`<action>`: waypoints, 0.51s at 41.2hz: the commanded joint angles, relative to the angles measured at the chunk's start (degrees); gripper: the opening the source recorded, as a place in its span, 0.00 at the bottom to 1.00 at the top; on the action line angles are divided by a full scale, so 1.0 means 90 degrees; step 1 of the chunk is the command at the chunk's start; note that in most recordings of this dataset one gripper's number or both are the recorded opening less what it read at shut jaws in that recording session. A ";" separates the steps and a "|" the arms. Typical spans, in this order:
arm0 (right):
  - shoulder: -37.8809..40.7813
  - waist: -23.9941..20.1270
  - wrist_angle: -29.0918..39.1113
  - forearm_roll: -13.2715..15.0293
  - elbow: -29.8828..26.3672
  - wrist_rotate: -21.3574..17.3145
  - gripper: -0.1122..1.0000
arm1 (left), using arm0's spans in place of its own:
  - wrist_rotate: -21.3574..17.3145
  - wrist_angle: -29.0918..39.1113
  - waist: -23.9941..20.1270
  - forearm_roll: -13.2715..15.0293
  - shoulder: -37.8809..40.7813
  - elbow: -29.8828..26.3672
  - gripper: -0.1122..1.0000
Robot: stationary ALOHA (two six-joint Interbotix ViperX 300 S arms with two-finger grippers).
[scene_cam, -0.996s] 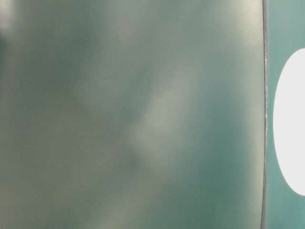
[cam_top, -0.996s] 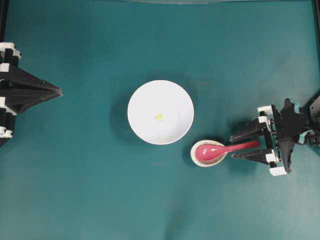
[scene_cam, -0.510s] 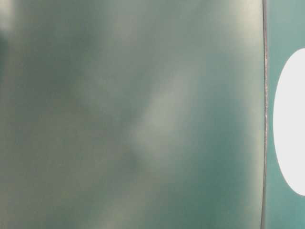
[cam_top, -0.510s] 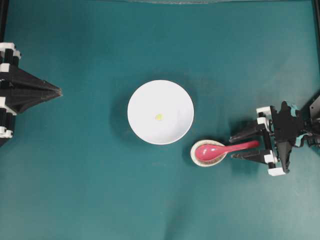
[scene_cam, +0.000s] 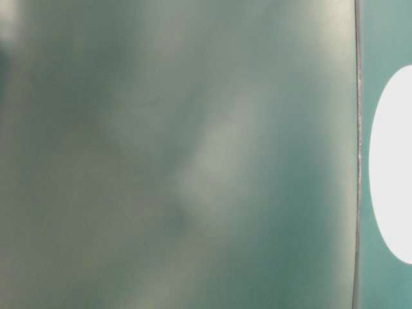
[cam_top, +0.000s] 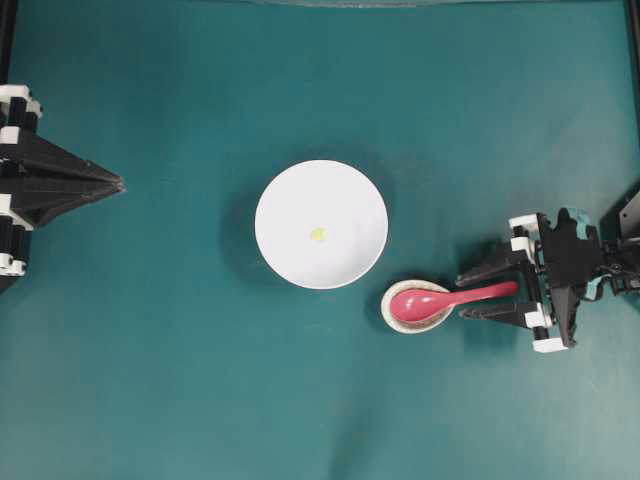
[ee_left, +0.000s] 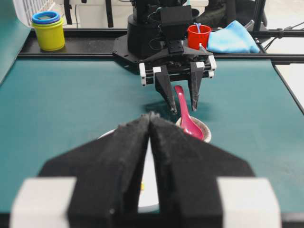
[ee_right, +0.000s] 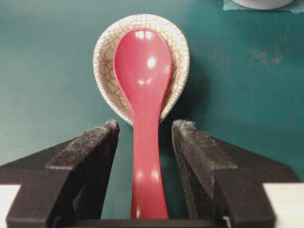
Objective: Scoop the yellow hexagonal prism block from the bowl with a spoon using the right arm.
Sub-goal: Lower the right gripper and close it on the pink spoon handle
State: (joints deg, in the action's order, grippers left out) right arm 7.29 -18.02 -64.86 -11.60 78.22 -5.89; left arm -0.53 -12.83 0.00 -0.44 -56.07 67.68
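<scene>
**Open jaws straddle the spoon handle; yellow block waits in the bowl**

Seen from overhead, a dark teal counter (cam_top: 180, 380) holds one white bowl (cam_top: 290, 200) near the middle. One tiny yellow hexagonal prism block (cam_top: 317, 234) lies inside the bowl, close to its centre.

Just to the lower right of the bowl sits one small crackle-glazed spoon rest (ee_right: 178, 45). One glossy pink-red spoon (ee_right: 144, 85) lies in it, scoop up, with its straight handle pointing right toward the right arm.

The right gripper (cam_top: 486, 293) reaches in from the right edge. Its jaws are spread wide, one on each side of the spoon handle. In the right wrist view a gap of teal counter shows between each black pad and the handle, so the jaws grip nothing. The tips of the jaws end just short of the spoon rest. The bowl and block lie well apart from these jaws, further left.

The left gripper (cam_top: 112, 184) rests at the left edge, far from the bowl, its two pointed jaws pressed together with nothing between them.

There are two grippers in all.
</scene>
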 commanded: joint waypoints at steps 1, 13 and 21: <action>-0.0068 -0.0020 -0.0020 0.0000 -0.0029 0.0020 0.58 | -0.0020 -0.0039 -0.0010 -0.0020 0.0029 -0.0176 0.18; -0.0068 -0.0020 -0.0029 0.0010 -0.0039 0.0020 0.46 | -0.0020 -0.0039 -0.0010 -0.0020 0.0029 -0.0176 0.18; -0.0098 -0.0020 -0.0059 0.0010 -0.0049 0.0029 0.43 | -0.0020 -0.0029 -0.0010 -0.0020 0.0029 -0.0176 0.18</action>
State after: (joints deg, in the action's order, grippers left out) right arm 7.29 -18.02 -64.95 -11.60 78.22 -5.71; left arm -0.62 -12.83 -0.09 -0.44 -56.07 67.68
